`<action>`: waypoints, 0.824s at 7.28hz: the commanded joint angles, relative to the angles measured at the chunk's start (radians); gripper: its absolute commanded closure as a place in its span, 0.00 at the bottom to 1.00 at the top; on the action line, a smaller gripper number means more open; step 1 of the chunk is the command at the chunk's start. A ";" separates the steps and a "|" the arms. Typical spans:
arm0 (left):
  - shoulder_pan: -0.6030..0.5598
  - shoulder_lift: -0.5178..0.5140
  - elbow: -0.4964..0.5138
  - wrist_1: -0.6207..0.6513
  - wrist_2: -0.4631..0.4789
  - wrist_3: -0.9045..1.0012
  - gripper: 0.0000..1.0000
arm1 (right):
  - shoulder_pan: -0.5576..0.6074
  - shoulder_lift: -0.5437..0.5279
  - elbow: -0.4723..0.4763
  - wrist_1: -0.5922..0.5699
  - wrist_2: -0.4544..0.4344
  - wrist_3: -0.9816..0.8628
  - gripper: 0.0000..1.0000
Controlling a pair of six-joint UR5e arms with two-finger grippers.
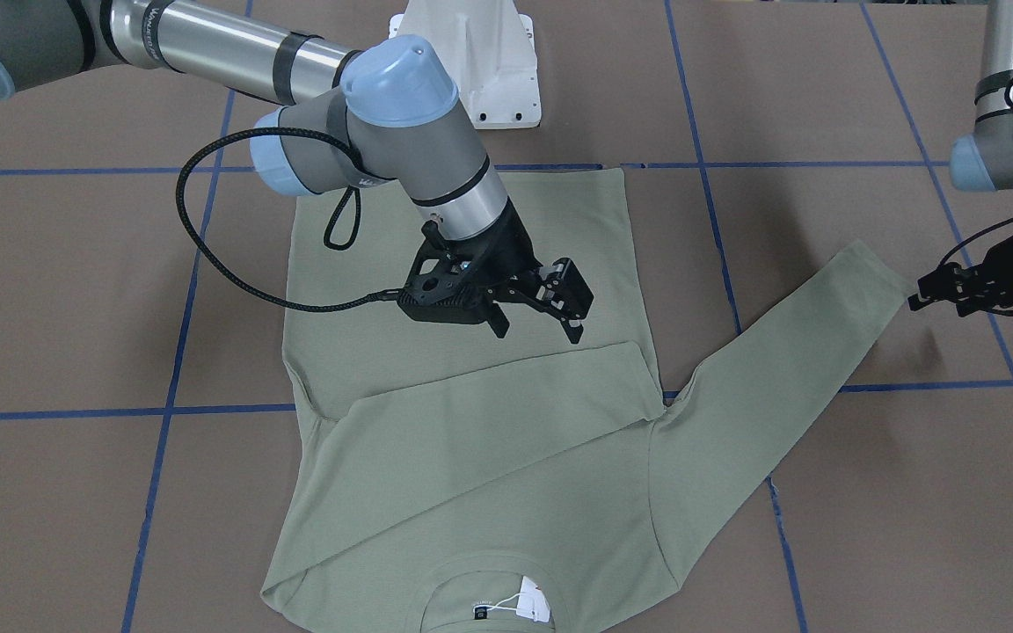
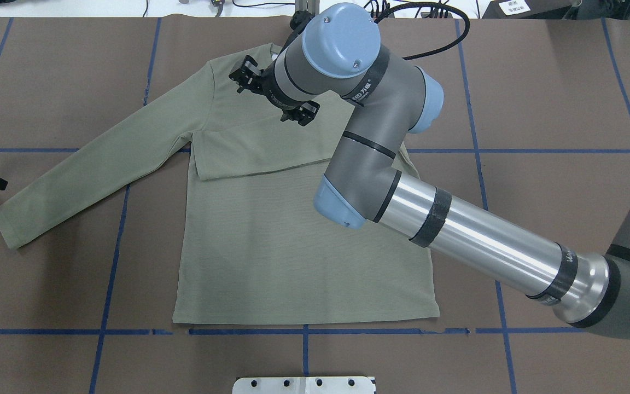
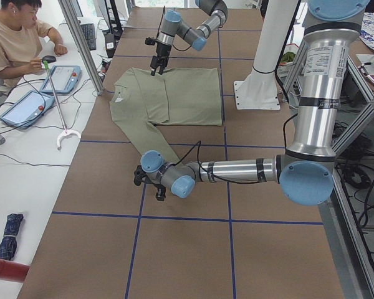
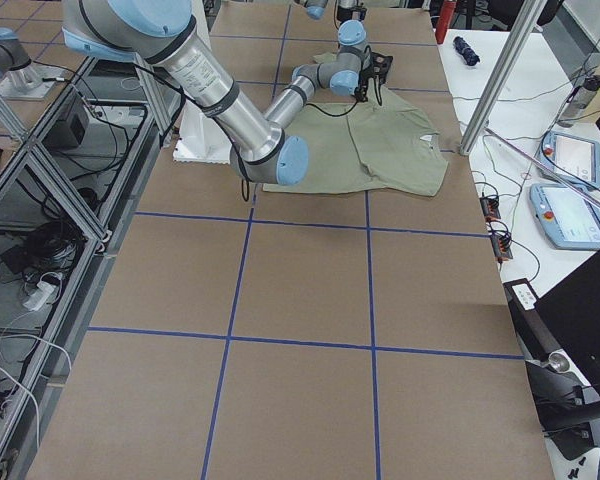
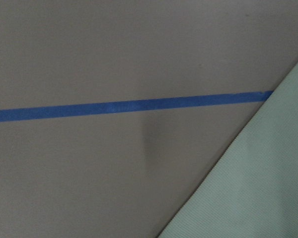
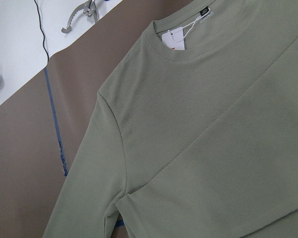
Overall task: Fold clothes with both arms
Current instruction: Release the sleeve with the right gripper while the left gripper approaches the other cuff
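The sage-green shirt (image 2: 293, 246) lies flat on the brown table, neck away from the robot, with its white hang tag (image 1: 531, 600) and dark label at the neck. One sleeve (image 1: 489, 396) is folded across the chest. The other sleeve (image 2: 91, 164) stretches out to the robot's left. My right gripper (image 1: 550, 308) hovers open and empty over the chest, above the folded sleeve. My left gripper (image 1: 968, 303) sits low just beyond the cuff (image 1: 885, 272) of the stretched sleeve, apart from it, and looks open and empty. The left wrist view shows only the sleeve's edge (image 5: 258, 183) and the table.
The white base mount (image 1: 480, 61) stands at the robot's side of the table. Blue tape lines (image 2: 304, 331) grid the brown surface. An operator (image 3: 19, 43) sits at a side desk with tablets and a grabber tool (image 3: 59, 106). Metal frame posts (image 3: 81, 43) stand at the far edge.
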 commanded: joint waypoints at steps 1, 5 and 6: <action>0.024 0.001 0.011 -0.017 -0.008 0.002 0.17 | 0.000 -0.019 0.023 -0.001 0.001 0.000 0.02; 0.029 0.075 -0.001 -0.099 -0.051 0.004 0.21 | -0.001 -0.028 0.030 0.002 0.001 -0.001 0.02; 0.032 0.075 -0.001 -0.100 -0.051 0.004 0.24 | -0.001 -0.029 0.028 0.002 0.001 -0.001 0.02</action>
